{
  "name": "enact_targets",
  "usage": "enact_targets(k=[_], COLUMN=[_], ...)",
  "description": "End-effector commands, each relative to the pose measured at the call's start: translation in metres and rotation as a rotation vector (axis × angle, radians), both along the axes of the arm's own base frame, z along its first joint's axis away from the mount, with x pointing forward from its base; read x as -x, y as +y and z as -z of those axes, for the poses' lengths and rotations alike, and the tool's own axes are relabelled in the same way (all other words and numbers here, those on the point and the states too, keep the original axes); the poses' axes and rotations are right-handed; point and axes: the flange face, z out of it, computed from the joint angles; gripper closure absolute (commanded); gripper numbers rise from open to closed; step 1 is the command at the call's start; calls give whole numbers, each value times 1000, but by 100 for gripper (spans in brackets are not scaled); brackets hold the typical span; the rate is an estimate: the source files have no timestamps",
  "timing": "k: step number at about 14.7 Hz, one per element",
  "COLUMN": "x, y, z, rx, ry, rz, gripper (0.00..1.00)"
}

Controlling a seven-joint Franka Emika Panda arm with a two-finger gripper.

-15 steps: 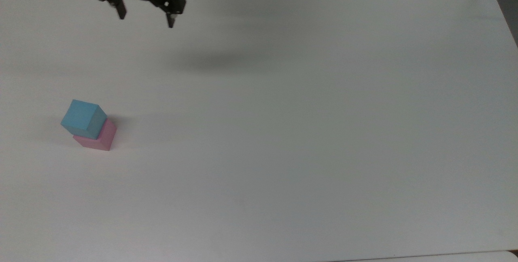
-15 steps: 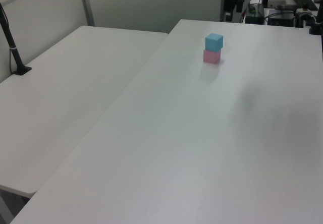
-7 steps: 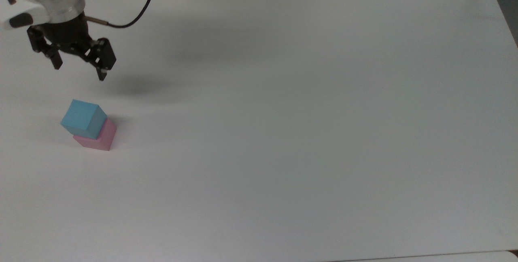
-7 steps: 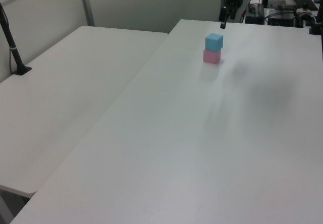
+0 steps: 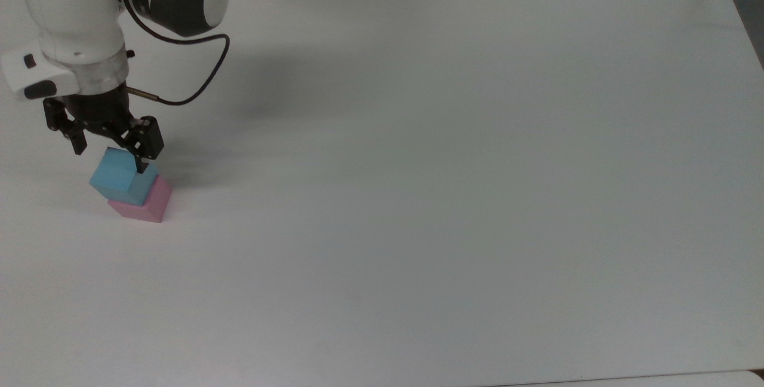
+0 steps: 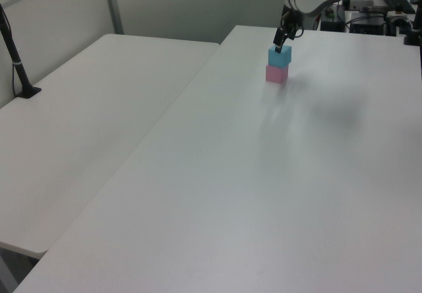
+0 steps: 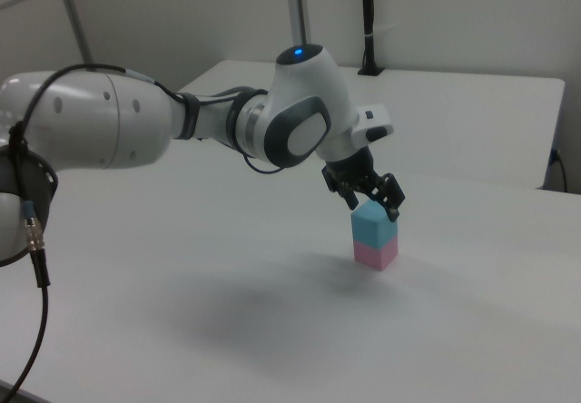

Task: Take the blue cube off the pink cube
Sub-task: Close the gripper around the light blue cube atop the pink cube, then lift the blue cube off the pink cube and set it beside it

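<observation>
Moved since 0.5 s ago: pincer [image 5: 110,160], from above the counter [image 5: 418,196] down to the stack, now just over its top; cubes unmoved. Pincer fingers apart, straddling the upper cube, nothing clamped.

1 blue cube [image 5: 122,177]: light sky-blue, matte, plain faces, seated on the pink one, slightly twisted relative to it in the top view.
1 pink cube [image 5: 149,203]: pale pink, matte, same size, resting on the counter.
1 white arm [image 7: 182,122].
Stack location: near the top view's left edge.
</observation>
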Motion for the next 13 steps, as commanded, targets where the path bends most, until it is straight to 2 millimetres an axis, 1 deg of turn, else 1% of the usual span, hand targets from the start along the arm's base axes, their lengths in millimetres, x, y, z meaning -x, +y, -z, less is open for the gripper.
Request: enact_targets(k=[1, 3, 5, 6, 7, 8, 9, 10, 11, 12, 13], x=[-8, -13, -13, -13, -14, -16, -13, -11, -16, -24, -26], y=[3, 5, 7, 10, 14, 22, 26, 30, 61, 100, 124], z=[9, 15, 16, 16, 15, 13, -8, -15, -14, -3, 12], rx=[16, 7, -4, -6, -1, -1, 0, -12, -29, -44, -54], ry=[-26, -56, -63, -62, -58, -54, -74, -61, -33, -23, -12], rz=[13, 40, 77, 72, 52, 39, 34, 37, 8, -10, 9], gripper=[0, 1, 28, 51, 65, 75, 77, 77, 75, 75, 74])
